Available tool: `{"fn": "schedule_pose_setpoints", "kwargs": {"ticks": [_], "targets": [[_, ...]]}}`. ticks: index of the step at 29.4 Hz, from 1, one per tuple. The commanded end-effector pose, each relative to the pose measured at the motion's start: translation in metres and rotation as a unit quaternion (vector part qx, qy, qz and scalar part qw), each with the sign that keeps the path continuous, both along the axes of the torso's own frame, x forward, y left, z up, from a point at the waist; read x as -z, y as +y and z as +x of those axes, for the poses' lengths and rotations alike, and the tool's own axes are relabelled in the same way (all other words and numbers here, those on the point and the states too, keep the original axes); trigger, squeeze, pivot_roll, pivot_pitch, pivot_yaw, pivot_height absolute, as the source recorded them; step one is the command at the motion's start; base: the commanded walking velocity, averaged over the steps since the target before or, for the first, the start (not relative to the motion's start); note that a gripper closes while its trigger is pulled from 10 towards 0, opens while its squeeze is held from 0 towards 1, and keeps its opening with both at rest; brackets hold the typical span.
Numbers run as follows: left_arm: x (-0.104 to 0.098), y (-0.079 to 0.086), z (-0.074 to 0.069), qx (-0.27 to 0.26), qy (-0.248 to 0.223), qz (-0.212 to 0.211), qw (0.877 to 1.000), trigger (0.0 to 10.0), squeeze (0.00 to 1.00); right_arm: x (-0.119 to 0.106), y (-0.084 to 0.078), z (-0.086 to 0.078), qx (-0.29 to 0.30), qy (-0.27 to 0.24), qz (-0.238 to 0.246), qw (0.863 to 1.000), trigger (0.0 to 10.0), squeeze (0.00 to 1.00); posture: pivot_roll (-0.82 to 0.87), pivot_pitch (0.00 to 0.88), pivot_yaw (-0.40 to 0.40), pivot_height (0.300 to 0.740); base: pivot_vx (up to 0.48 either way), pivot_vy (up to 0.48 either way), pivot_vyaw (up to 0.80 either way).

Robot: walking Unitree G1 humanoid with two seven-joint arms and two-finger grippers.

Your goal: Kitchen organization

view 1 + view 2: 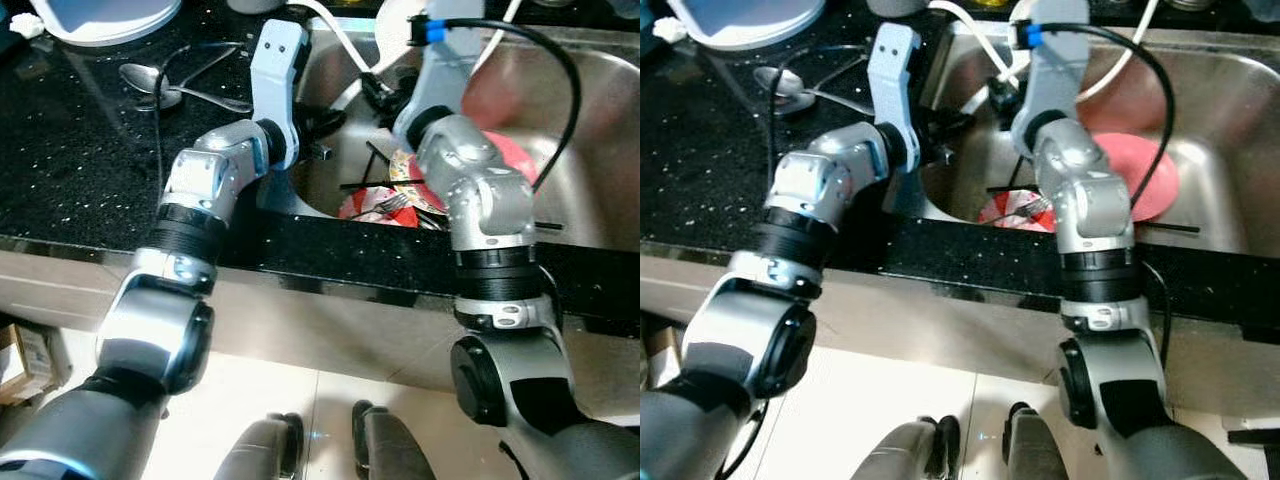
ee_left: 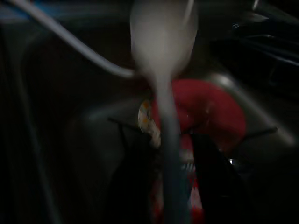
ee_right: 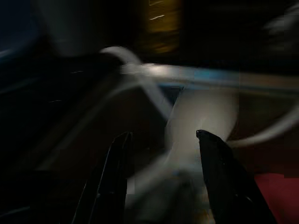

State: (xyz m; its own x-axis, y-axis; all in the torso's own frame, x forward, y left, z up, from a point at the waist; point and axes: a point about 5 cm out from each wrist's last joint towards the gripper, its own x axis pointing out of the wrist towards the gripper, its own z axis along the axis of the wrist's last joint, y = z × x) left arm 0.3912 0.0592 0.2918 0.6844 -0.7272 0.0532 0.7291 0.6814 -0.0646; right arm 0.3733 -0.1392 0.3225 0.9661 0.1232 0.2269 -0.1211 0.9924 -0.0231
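Observation:
A white spoon (image 2: pixel 162 42) with a bluish handle stands between the black fingers of my left gripper (image 2: pixel 170 140), which looks shut on the handle. That gripper (image 1: pixel 322 122) hangs over the left side of the steel sink (image 1: pixel 580 120). My right gripper (image 3: pixel 162 134) is open, its fingers (image 3: pixel 219 177) on either side of the blurred white spoon (image 3: pixel 201 121). It sits (image 1: pixel 380 92) above the sink, close to the left gripper. Below them lie a red plate (image 1: pixel 510 160), a patterned plate with a fork (image 1: pixel 392 205) and black chopsticks (image 1: pixel 375 183).
Two metal spoons (image 1: pixel 150 82) lie on the black speckled counter (image 1: pixel 70 170) left of the sink. A white and blue dish (image 1: pixel 100 15) stands at the far left corner. White and black cables (image 1: pixel 335 35) hang across the sink.

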Motion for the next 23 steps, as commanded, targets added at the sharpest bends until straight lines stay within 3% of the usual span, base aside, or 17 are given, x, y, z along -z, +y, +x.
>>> {"fn": "schedule_pose_setpoints", "kwargs": {"ticks": [1,4,5,6,7,9,10,12,13,14,15,16,17,18,19,20,23], "targets": [[-0.013,-0.006,-0.004,0.016,-0.032,-0.039,0.999,10.0,1.0,-0.009,-0.017,-0.002,0.055,-0.03,0.002,0.998,10.0,0.0,0.01,0.27,0.122,0.74,0.0,0.0,0.0],[-0.024,-0.002,-0.006,0.012,-0.065,-0.065,0.996,10.0,1.0,-0.014,-0.032,-0.003,0.101,-0.046,0.009,0.994,10.0,0.0,0.01,0.27,0.118,0.74,0.0,0.0,0.0],[-0.027,0.003,-0.005,-0.003,-0.078,-0.064,0.995,10.0,0.0,-0.016,-0.037,-0.004,0.112,-0.051,0.013,0.992,10.0,0.0,0.01,0.27,0.118,0.74,0.0,0.0,0.0],[-0.027,0.003,-0.005,-0.003,-0.078,-0.064,0.995,10.0,0.0,-0.016,-0.037,-0.004,0.112,-0.051,0.013,0.992,10.0,0.0,0.01,0.27,0.118,0.74,0.0,0.0,0.0],[-0.031,0.026,0.0,-0.089,-0.102,-0.024,0.991,10.0,0.0,-0.017,-0.041,-0.004,0.122,-0.055,0.021,0.991,10.0,0.0,0.02,0.267,0.112,0.74,0.0,0.0,0.0],[-0.031,0.046,0.006,-0.171,-0.092,0.025,0.981,10.0,0.0,-0.017,-0.042,-0.003,0.122,-0.054,0.023,0.991,10.0,0.0,0.03,0.26,0.108,0.74,0.0,0.0,0.0],[-0.031,0.046,0.006,-0.171,-0.092,0.025,0.981,10.0,0.0,-0.017,-0.042,-0.003,0.122,-0.054,0.023,0.991,10.0,0.0,0.03,0.26,0.108,0.74,0.0,0.0,0.0],[-0.022,0.074,0.016,-0.274,-0.041,0.124,0.953,10.0,0.0,-0.014,-0.04,-0.003,0.117,-0.05,0.025,0.992,10.0,0.0,0.04,0.255,0.103,0.74,0.0,0.0,0.0],[-0.022,0.074,0.016,-0.274,-0.041,0.124,0.953,10.0,0.0,-0.014,-0.04,-0.003,0.117,-0.05,0.025,0.992,10.0,0.0,0.04,0.255,0.103,0.74,0.0,0.0,0.0],[-0.029,0.095,0.017,-0.344,-0.044,0.146,0.926,10.0,0.0,-0.012,-0.038,-0.002,0.113,-0.046,0.026,0.992,10.0,0.0,0.04,0.255,0.103,0.74,0.0,0.0,0.0],[-0.04,0.115,0.017,-0.409,-0.056,0.144,0.899,10.0,0.0,-0.009,-0.036,-0.001,0.11,-0.043,0.028,0.993,10.0,0.0,0.06,0.246,0.099,0.74,0.0,0.0,0.0],[-0.04,0.115,0.017,-0.409,-0.056,0.144,0.899,10.0,0.0,-0.009,-0.036,-0.001,0.11,-0.043,0.028,0.993,10.0,0.0,0.06,0.246,0.099,0.74,0.0,0.0,0.0],[-0.049,0.131,0.015,-0.45,-0.056,0.115,0.884,10.0,0.0,-0.007,-0.035,-0.001,0.107,-0.041,0.03,0.993,10.0,0.0,0.06,0.244,0.095,0.74,0.0,0.0,0.0],[-0.053,0.142,0.014,-0.466,-0.05,0.082,0.879,10.0,0.0,-0.006,-0.033,0.0,0.105,-0.04,0.031,0.993,10.0,0.0,0.06,0.244,0.095,0.74,0.0,0.0,0.0],[-0.053,0.142,0.014,-0.466,-0.05,0.082,0.879,10.0,0.0,-0.006,-0.033,0.0,0.105,-0.04,0.031,0.993,10.0,0.0,0.06,0.244,0.095,0.74,0.0,0.0,0.0],[-0.051,0.156,0.013,-0.493,-0.043,0.078,0.865,10.0,0.0,-0.005,-0.032,0.0,0.103,-0.04,0.032,0.993,10.0,0.0,0.06,0.244,0.095,0.74,0.0,0.0,0.0],[-0.044,0.165,0.014,-0.502,-0.024,0.084,0.86,10.0,0.0,-0.005,-0.03,0.001,0.1,-0.04,0.033,0.994,10.0,0.0,0.06,0.237,0.089,0.74,0.0,0.0,0.0]]}}
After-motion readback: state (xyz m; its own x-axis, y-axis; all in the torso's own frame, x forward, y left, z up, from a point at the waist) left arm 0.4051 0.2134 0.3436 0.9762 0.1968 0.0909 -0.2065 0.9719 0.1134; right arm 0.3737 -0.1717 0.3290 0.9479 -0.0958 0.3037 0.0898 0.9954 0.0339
